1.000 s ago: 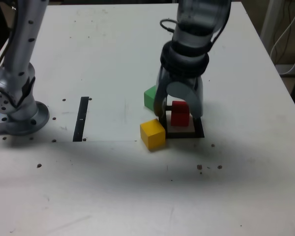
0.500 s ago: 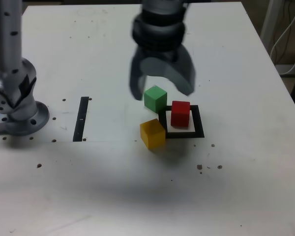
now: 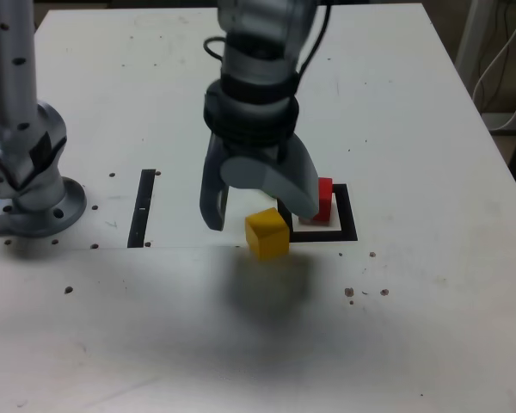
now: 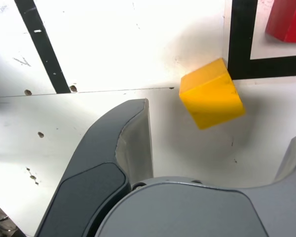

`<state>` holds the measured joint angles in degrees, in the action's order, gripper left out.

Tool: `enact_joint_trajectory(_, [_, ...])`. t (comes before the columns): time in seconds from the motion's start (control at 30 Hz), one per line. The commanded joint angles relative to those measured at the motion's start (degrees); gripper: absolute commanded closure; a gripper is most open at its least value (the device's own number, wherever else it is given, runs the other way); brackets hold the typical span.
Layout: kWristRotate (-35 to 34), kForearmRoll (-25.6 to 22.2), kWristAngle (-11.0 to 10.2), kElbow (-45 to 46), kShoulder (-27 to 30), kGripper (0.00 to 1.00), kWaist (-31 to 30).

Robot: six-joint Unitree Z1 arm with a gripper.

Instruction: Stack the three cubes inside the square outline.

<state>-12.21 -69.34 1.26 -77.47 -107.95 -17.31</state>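
My fingers [image 4: 224, 117] are spread wide, with nothing pinched between them. They hang above the desk [image 3: 155, 344], tips pointing down toward it, and in the exterior view one comes down on each side of the space above the yellow cube.

Nearest to me on the desk is the yellow cube [image 4: 212, 94]. It sits on the surface, turned at an angle to the square outline [image 4: 240, 44], just outside one of its corners: the lower left one in the exterior view. The two are very close; whether they touch, I cannot tell.

A little farther off, the red cube [image 3: 323, 201] rests within the square outline, on the desk, with part of it hidden behind one of my fingers in the exterior view. The wrist view catches only a piece of it. The green cube is hidden from me, so I cannot tell its place.

Well apart from the cubes, toward the exterior view's left, lies the narrow black strip [image 3: 142, 208]. A thin seam [image 4: 123, 90] runs across the desk near its end, and small dark specks dot the white surface.

Farther still in that direction stands my arm's round base [image 3: 36, 206]. Beyond the desk, at the exterior view's right, a pale cable [image 3: 506, 127] hangs down.
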Motion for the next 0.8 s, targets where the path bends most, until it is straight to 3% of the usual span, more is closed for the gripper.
enact_joint_trajectory(0.0, [0.07, 0.85, 0.2, -0.57, -2.04, 0.02, -0.18])
enact_joint_trajectory(0.53, [2.83, 1.8, 0.64, 0.89, -6.42, 0.06, 1.29])
enact_joint_trajectory(0.77, [4.96, 3.06, 1.49, 1.56, -6.79, 0.14, 2.05])
